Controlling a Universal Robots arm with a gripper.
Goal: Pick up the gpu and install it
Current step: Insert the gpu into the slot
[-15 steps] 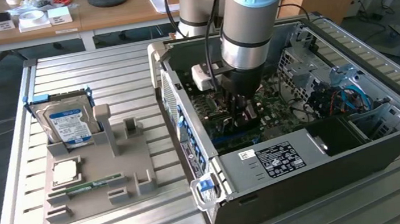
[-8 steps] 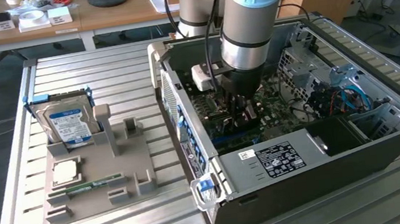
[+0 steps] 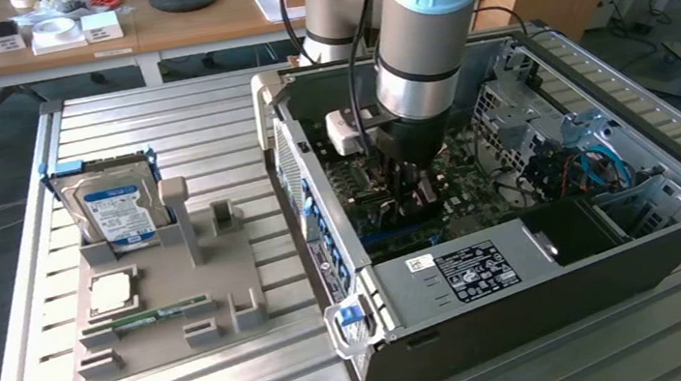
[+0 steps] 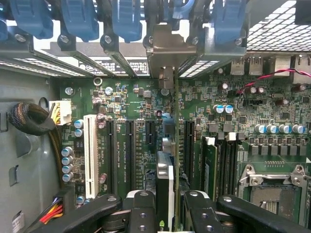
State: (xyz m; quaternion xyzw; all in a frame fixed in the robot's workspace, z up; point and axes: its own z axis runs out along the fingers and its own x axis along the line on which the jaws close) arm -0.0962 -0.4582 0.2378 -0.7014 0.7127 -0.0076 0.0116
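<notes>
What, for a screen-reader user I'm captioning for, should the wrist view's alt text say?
The tool grips the gpu edge-on between its black fingers, over the green motherboard's row of expansion slots. Blue latches line the rear slot openings beyond, and a CPU socket sits to one side.

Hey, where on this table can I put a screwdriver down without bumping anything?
Bare table slats lie beyond the hard drive, toward the far edge, and again in front of the grey holder at the near edge. Crowded: inside the computer case, where the claw grips the gpu over the motherboard.
</notes>
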